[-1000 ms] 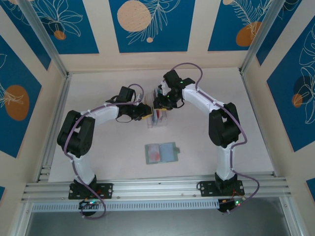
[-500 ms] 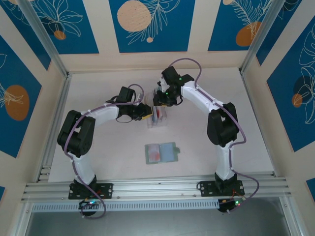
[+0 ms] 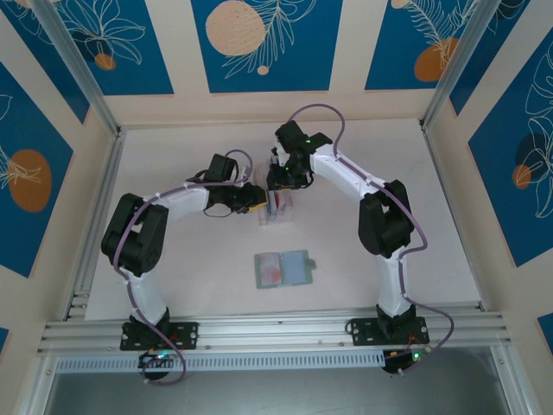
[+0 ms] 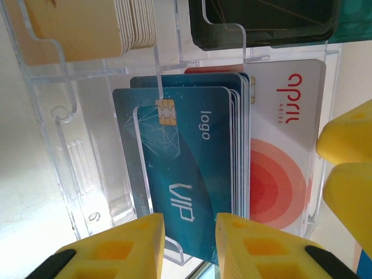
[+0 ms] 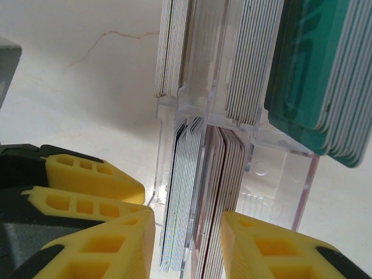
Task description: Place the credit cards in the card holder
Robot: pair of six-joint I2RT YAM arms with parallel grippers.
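Tools: two, left tool (image 4: pixel 189 232), right tool (image 5: pixel 189 224), astride credit cards (image 4: pixel 192 174), grip unclear | card holder (image 3: pixel 282 269): one

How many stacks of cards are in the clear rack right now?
5: cream stack, black stack and teal stack in one row; blue stack and red-and-white stack in the other. More may be hidden.

Teal cards (image 5: pixel 302 70) edge-cropped; blurred marking, maybe lettering.
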